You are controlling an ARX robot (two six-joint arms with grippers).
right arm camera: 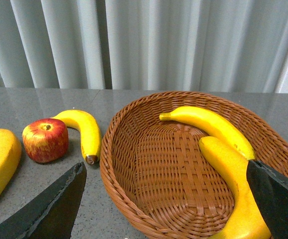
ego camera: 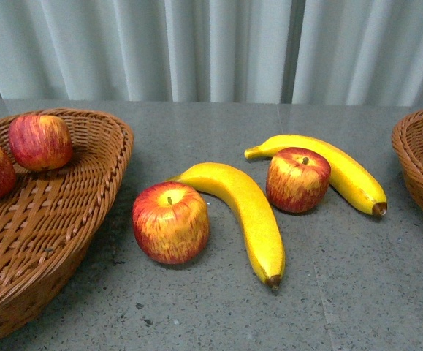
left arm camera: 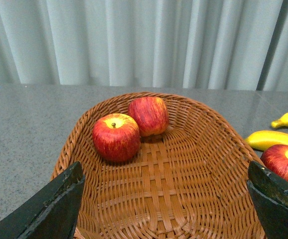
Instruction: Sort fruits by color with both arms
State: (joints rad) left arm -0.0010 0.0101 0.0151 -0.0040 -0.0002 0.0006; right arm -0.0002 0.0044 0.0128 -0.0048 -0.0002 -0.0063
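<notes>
Left gripper (left arm camera: pixel 164 174): black jaws spread wide apart, holding nothing, poised over the near end of the left basket (left arm camera: pixel 64 154), a brown woven wicker tray.
Right gripper (right arm camera: pixel 164 169): black jaws also wide apart and empty, over the near rim of the right basket (right arm camera: pixel 109 149), a matching brown wicker tray.
Landmark: the near apple (ego camera: pixel 170 223), glossy red with yellow streaks, standing stem up on the grey speckled table (ego camera: pixel 357 292).
Left basket position: just left of the near apple, not touching it.
Left basket contents: two red basket apples (left arm camera: pixel 116 137) (left arm camera: pixel 148 114), touching each other towards its far end.
Near banana (ego camera: pixel 248 212): long, curved and yellow, just right of the near apple, arching round behind it with its brown tip nearest the camera. Whether the two touch, I cannot tell.
Far apple (ego camera: pixel 297 179): red and yellow-streaked, beyond and right of the near apple, past the near banana.
Far banana (ego camera: pixel 335 168): yellow, curving close behind the far apple, brown tip to the right.
Right basket position: well apart from the near apple, far to its right.
Right basket contents: two yellow basket bananas (right arm camera: pixel 208 122) (right arm camera: pixel 233 189), side by side.
Curtain (ego camera: pixel 196 44): pale grey and pleated, beyond the near apple, behind the table's far edge.
</notes>
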